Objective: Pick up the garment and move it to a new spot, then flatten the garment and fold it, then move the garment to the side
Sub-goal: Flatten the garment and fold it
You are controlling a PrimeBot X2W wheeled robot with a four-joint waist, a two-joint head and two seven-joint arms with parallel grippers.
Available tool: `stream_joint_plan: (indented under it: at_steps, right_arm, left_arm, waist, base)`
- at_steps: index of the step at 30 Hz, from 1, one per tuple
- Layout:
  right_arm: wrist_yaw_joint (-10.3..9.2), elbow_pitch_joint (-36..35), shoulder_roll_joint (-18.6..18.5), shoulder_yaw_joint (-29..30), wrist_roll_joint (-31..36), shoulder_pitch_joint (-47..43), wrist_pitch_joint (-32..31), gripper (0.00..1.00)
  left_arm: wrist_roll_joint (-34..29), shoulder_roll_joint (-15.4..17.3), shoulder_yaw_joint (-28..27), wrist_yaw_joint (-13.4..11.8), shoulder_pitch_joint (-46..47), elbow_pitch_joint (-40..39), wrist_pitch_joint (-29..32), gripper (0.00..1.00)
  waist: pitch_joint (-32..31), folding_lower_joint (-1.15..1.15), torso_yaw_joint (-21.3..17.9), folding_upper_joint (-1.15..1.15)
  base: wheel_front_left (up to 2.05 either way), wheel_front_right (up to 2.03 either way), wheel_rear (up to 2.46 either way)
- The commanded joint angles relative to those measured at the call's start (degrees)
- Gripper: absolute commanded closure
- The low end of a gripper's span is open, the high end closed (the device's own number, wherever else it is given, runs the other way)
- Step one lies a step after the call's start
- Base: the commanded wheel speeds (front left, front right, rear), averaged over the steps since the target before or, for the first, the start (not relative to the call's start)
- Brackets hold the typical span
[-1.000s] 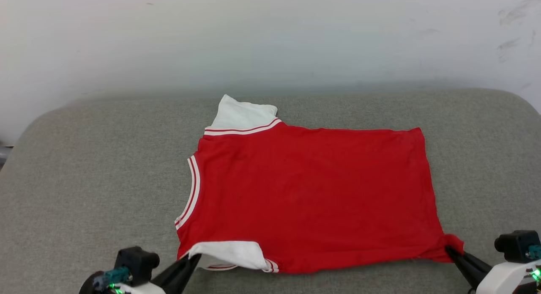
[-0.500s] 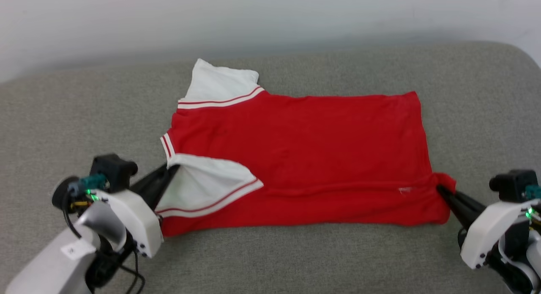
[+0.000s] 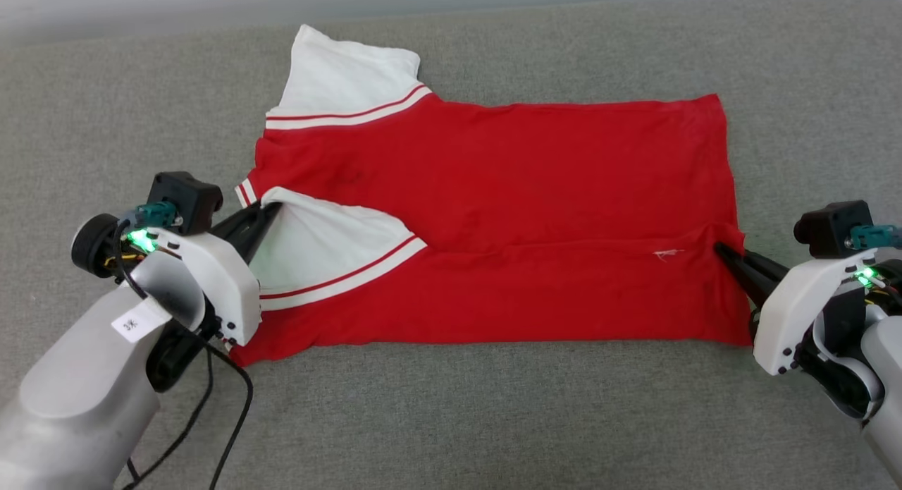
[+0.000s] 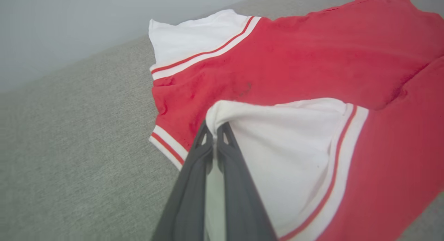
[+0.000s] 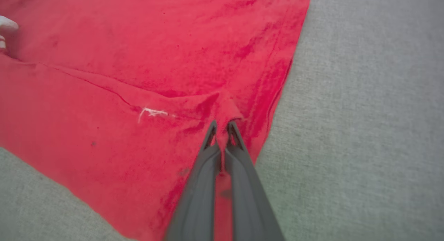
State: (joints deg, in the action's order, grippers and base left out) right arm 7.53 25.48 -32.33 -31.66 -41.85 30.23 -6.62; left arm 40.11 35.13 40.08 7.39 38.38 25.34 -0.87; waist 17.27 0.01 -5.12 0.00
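Right, open room first. The grey cushion lies bare outward of both grippers and on my side of them. A narrower strip of it runs beyond the garment's far edge, up to the pale wall.

The left gripper has its fingers pressed together on the tip of a white sleeve. The right gripper is pinched on a small red bunch at the hem corner.

The garment is spread on the cushion between the two grippers, its length running from one to the other. It is red and plain on the face I can see. A long flap is turned over onto the body, and the flap's free edge runs roughly from the left fingertips to the right ones. The folded edge lies on my side of them.

The held sleeve, white with red-and-white striped trim, rests on top of the red. The other sleeve lies flat beyond the left gripper at the far edge. A striped neck band sits just beside the left fingertips. A small white thread mark shows just inward of the right fingertips.
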Motion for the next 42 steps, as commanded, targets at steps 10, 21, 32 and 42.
stream_joint_plan:
  at_steps: [10,21,32,42]
  right_arm:
    - [-0.07,6.0,2.0,-4.4,-0.6,3.0,-1.3,1.00]
    - [-0.07,6.6,1.0,-2.7,0.7,2.1,5.2,0.00]
    - [-0.07,3.1,0.9,0.3,1.9,-2.1,5.7,0.00]
    - [-0.07,1.7,2.4,1.4,3.2,-3.2,4.3,0.00]
  left_arm:
    - [7.1,-1.5,9.9,0.1,3.3,7.9,0.3,1.00]
    - [13.2,-0.9,13.7,0.1,5.9,11.5,-4.0,0.00]
    - [26.4,5.2,16.5,0.1,9.9,4.2,16.6,0.00]
    - [32.4,5.2,20.8,0.1,12.5,3.1,36.7,0.00]
  waist:
    - [1.5,-0.01,0.2,0.00]
    - [-3.4,-0.01,1.4,0.00]
    - [-8.0,-0.01,3.4,0.00]
    - [-8.7,-0.01,3.3,0.00]
  base:
    - [0.00,0.00,0.00]
    - [0.00,0.00,0.00]
    - [0.00,0.00,0.00]
    - [0.00,0.00,0.00]
